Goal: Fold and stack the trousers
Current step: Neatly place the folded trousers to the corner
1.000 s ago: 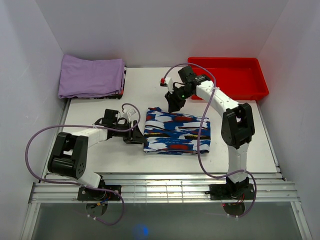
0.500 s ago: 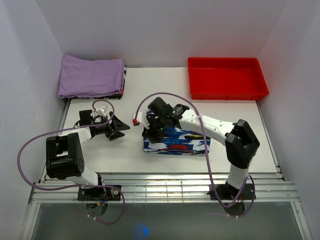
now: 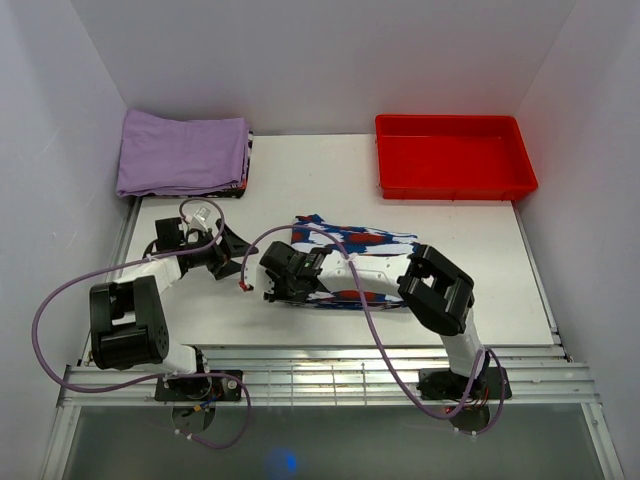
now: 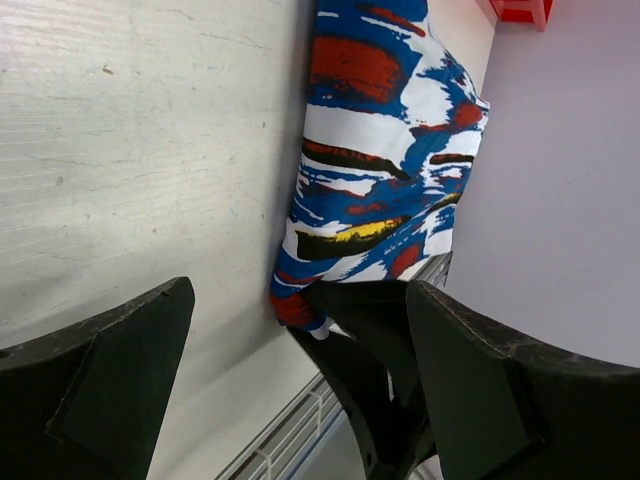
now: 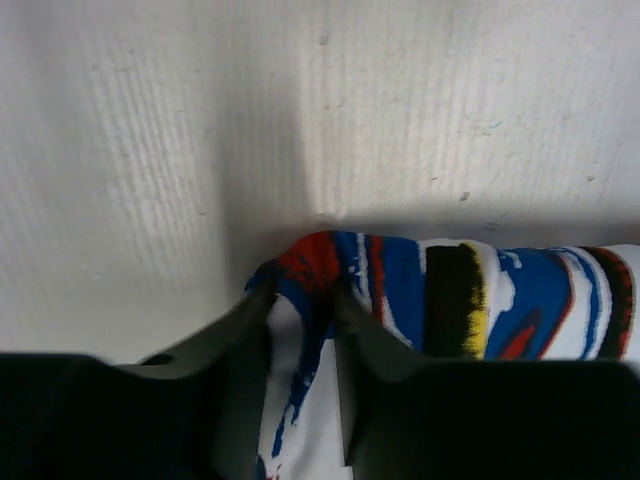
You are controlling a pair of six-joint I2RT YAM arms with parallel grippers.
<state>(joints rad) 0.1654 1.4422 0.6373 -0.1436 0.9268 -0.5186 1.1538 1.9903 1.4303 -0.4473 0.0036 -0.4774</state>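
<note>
The folded trousers point(image 3: 370, 238), in a blue, white, red and black print, lie flat in the middle of the table. My right arm reaches low across them from the right. My right gripper point(image 3: 272, 286) is at their near left corner. In the right wrist view, that gripper point(image 5: 300, 300) is shut on a raised fold of the trousers point(image 5: 480, 290) at the corner. My left gripper point(image 3: 232, 252) stands wide open just left of the trousers, touching nothing. In the left wrist view, the left gripper point(image 4: 300, 295) has bare table and the trousers point(image 4: 380, 170) ahead of it.
A folded lilac cloth point(image 3: 182, 153) lies at the far left corner. A red tray point(image 3: 455, 188) stands at the far right. White walls close in both sides and the back. A slatted metal rail point(image 3: 330, 375) runs along the near edge.
My right arm swung from the trousers' far side over to their near left corner and pinched the fabric. My left gripper drew back to the left and opened wide.
</note>
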